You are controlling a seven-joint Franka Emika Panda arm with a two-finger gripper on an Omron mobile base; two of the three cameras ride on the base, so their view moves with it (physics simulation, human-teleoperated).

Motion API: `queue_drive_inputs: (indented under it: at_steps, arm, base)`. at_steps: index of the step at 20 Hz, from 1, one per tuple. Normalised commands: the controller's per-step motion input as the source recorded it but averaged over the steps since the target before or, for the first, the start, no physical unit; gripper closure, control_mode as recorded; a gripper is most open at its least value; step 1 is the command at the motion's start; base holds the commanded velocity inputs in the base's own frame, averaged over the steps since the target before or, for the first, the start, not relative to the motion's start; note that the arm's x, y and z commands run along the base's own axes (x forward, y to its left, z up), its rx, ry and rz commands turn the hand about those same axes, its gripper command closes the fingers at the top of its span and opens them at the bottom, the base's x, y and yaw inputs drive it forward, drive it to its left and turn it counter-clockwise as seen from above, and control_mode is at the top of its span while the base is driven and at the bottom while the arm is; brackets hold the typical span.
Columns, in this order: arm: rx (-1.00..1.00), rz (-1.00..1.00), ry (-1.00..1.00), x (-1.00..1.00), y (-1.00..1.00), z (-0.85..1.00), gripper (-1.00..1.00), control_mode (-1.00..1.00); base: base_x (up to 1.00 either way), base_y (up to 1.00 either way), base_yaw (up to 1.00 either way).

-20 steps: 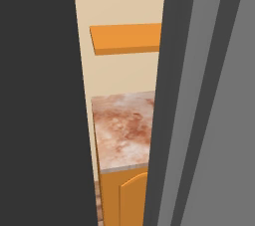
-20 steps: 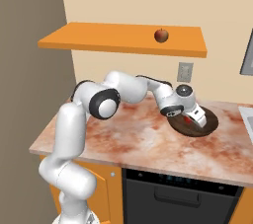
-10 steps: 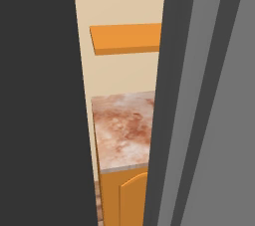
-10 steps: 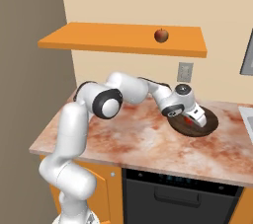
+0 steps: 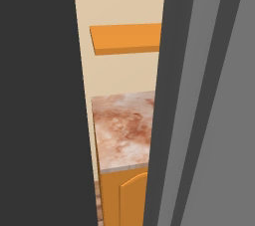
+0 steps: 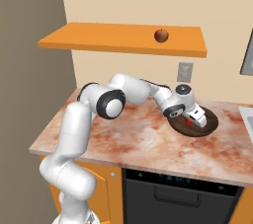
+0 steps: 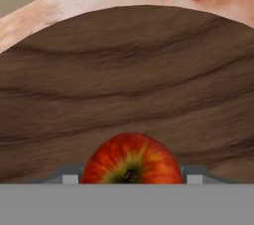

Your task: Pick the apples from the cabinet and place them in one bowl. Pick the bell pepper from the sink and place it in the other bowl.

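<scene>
White Franka arm with dark joints (image 6: 106, 103): rises from lower left of the right base view, elbow bent, forearm reaching right and low. Two-finger gripper (image 6: 193, 118): wrist angled downward, jaws closed on a glossy red apple (image 7: 131, 159).

Marbled counter (image 6: 138, 141) bears, seemingly, a wooden bowl (image 6: 210, 125).
</scene>
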Motion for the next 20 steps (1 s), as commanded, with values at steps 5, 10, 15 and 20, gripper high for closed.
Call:
queue_drive_inputs:
  at_steps: [5,10,15,20]
  arm:
    - [0.00,0.00,0.01,0.02,-0.08,-0.09,1.00,-1.00]
    - [0.00,0.00,0.01,0.01,-0.08,-0.08,1.00,-1.00]
    - [0.00,0.00,0.05,0.00,-0.07,-0.06,-1.00,-1.00]
    - [0.00,0.00,0.05,0.00,-0.07,-0.03,-1.00,-1.00]
  base:
    - [0.00,0.00,0.00]
    - [0.00,0.00,0.00]
    - [0.00,0.00,0.00]
    - [0.00,0.00,0.00]
